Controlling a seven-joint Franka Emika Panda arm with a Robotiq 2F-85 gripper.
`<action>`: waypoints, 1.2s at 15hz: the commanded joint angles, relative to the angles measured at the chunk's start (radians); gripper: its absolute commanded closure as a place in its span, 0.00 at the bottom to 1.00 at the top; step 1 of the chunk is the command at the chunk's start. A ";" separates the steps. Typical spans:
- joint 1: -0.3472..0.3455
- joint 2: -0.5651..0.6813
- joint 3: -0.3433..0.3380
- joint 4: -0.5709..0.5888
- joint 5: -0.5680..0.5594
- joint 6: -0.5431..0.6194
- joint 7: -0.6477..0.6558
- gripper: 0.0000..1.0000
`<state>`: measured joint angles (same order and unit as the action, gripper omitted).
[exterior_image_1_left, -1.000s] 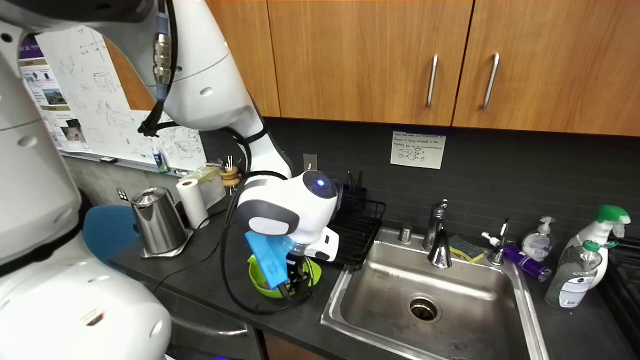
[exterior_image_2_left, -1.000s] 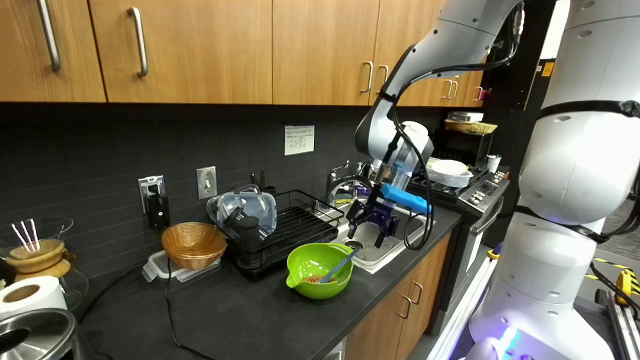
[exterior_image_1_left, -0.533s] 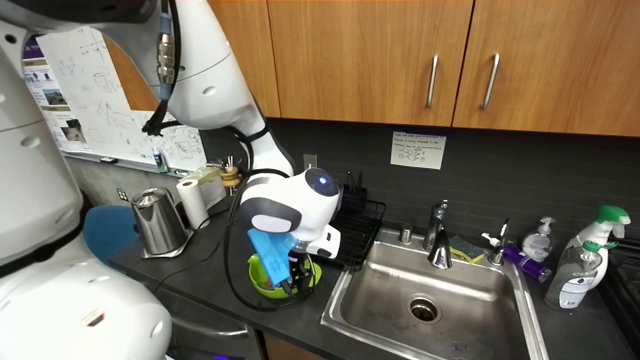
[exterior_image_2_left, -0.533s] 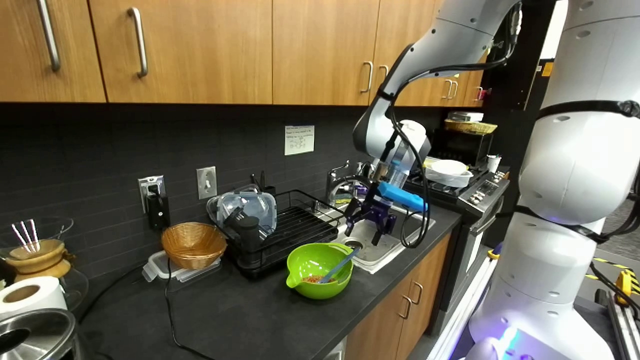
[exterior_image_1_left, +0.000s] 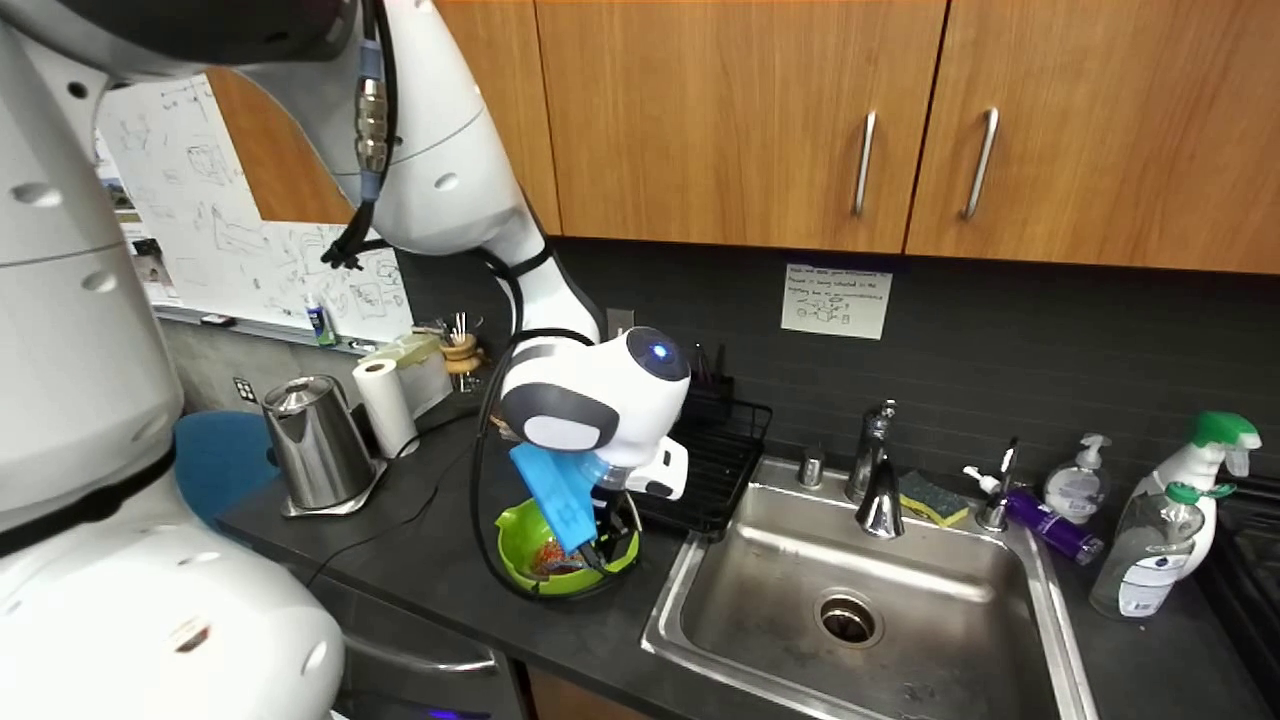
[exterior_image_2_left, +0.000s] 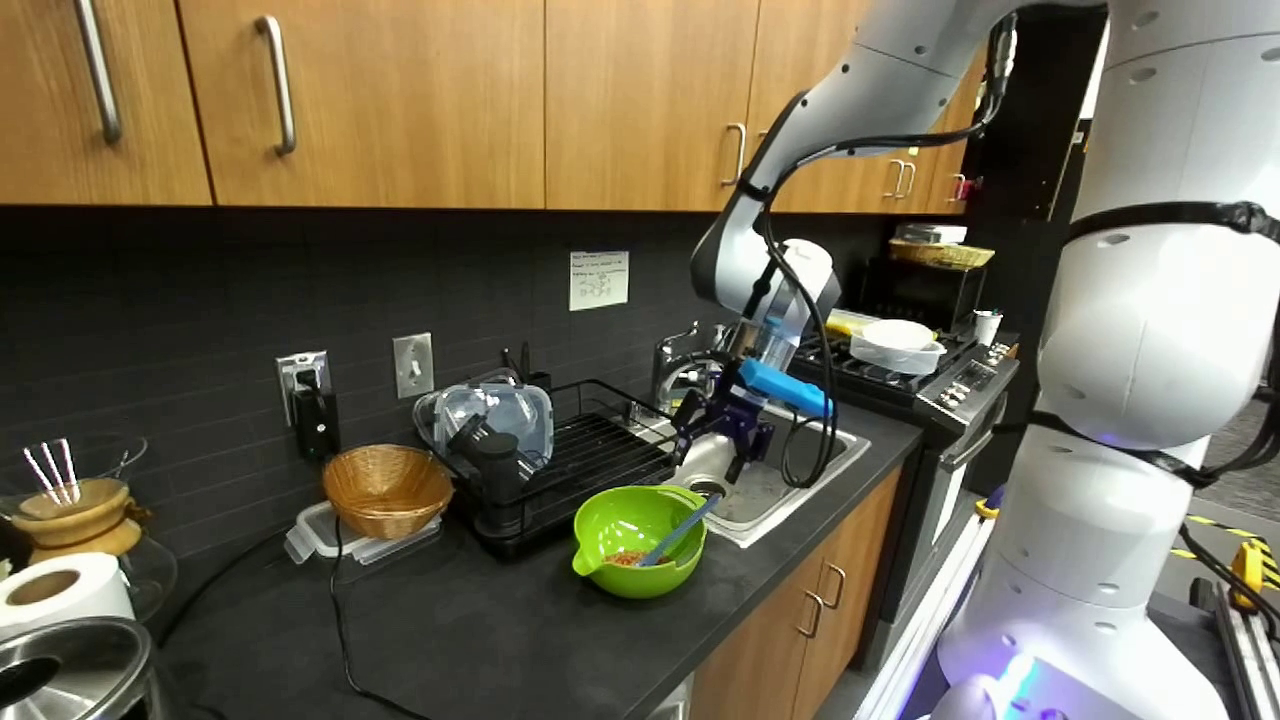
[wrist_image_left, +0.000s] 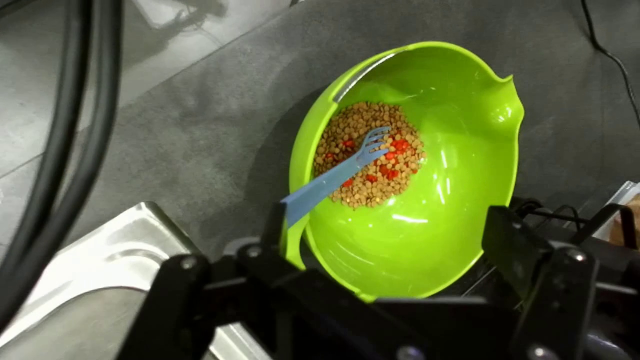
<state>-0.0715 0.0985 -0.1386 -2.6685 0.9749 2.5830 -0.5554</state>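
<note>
A lime-green bowl (wrist_image_left: 465, 220) with a pouring lip stands on the dark counter. Tan lentil-like pieces (wrist_image_left: 367, 195) mixed with red bits lie in it. Across its rim leans a blue fork-ended utensil (wrist_image_left: 325, 187), tines in the pieces; its handle end is hidden behind a finger in the wrist view. My gripper (wrist_image_left: 392, 220) is open above the bowl's handle side, its fingers wide apart, nothing held. Whether the left finger touches the utensil I cannot tell. In an exterior view the gripper (exterior_image_2_left: 708, 462) hangs over the near sink edge, behind the bowl (exterior_image_2_left: 640, 582).
A steel sink (exterior_image_1_left: 950, 620) with a faucet (exterior_image_1_left: 877, 480) adjoins the bowl. Behind are a black dish rack (exterior_image_2_left: 600, 440) and a wicker basket (exterior_image_2_left: 388, 485). A kettle (exterior_image_1_left: 318, 445) and paper towel roll (exterior_image_1_left: 385, 405) stand farther along. Loose cables (wrist_image_left: 95, 110) hang from the arm.
My gripper has shifted toward the dish rack and wall, staying open. In an exterior view more of the bowl's contents now shows. Bowl and utensil have not moved.
</note>
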 joint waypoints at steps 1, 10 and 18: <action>-0.005 0.065 0.002 0.057 0.010 -0.037 -0.025 0.00; -0.050 0.062 0.023 -0.055 -0.010 0.013 0.069 0.00; -0.015 0.074 0.029 -0.069 0.012 0.164 0.016 0.00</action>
<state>-0.1015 0.1931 -0.1214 -2.7298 0.9738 2.6855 -0.5186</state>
